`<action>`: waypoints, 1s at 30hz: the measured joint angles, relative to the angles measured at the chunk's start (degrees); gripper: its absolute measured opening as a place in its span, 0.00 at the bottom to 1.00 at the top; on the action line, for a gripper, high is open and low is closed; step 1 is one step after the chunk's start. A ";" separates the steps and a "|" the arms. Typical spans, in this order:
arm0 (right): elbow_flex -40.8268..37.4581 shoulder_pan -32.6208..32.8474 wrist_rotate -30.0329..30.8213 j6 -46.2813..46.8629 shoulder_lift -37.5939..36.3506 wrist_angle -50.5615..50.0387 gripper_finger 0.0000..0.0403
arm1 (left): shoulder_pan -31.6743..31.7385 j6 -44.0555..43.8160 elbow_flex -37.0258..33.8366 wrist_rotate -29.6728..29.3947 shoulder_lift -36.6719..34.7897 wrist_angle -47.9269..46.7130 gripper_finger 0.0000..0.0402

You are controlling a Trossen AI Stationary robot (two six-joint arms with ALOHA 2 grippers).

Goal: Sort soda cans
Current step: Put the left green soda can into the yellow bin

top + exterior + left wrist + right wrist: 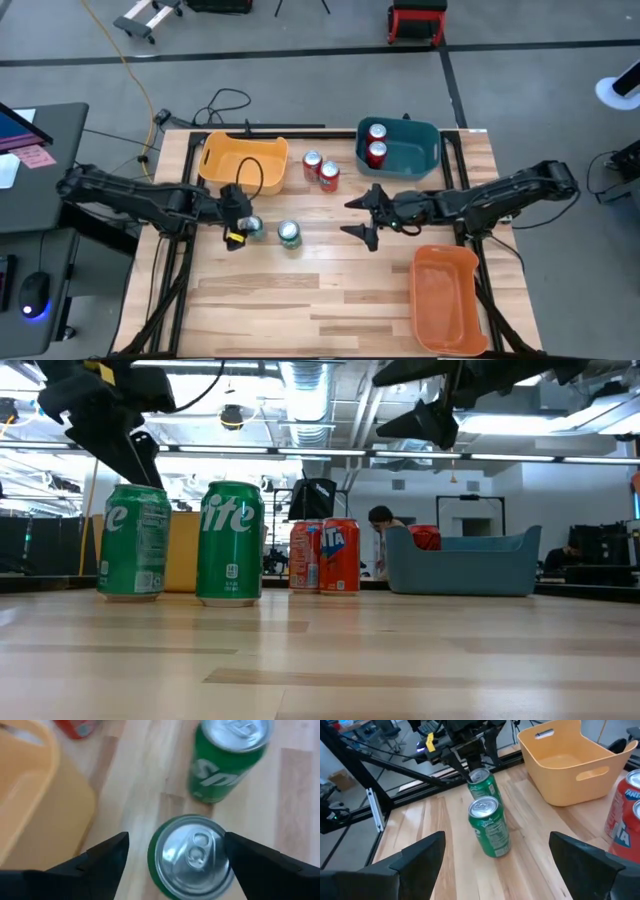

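Left gripper (pixel 238 222) hangs with its fingers spread, straddling one green aluminium soda can (pixel 192 855) that stands upright on the pale wooden table (pixel 330 300), with the twin green can (pixel 289 234) just beside at three o'clock. I judge the straddled can is about to be gripped, likely for the yellow plastic bin (pixel 245 160) at twelve o'clock. Whether a finger touches the can is unclear, and the bin's contents are hidden at table height.

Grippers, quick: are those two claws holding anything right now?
Left gripper: jaws open, either side of an upright green soda can, not gripping it.
Right gripper: jaws open, holding nothing.
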 joint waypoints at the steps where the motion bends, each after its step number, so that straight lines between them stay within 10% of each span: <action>1: 0.00 0.00 0.00 -0.02 0.31 0.30 0.93 | -0.02 0.07 0.08 0.60 0.92 0.34 0.81; 20: 0.00 -0.76 -0.20 -0.81 0.40 0.30 0.93 | 2.21 0.62 -0.18 -3.85 1.96 -3.62 0.81; 30: 0.00 -0.76 -0.20 -0.79 0.40 0.45 0.93 | 3.09 -38.30 -2.28 -18.40 4.28 -0.95 0.81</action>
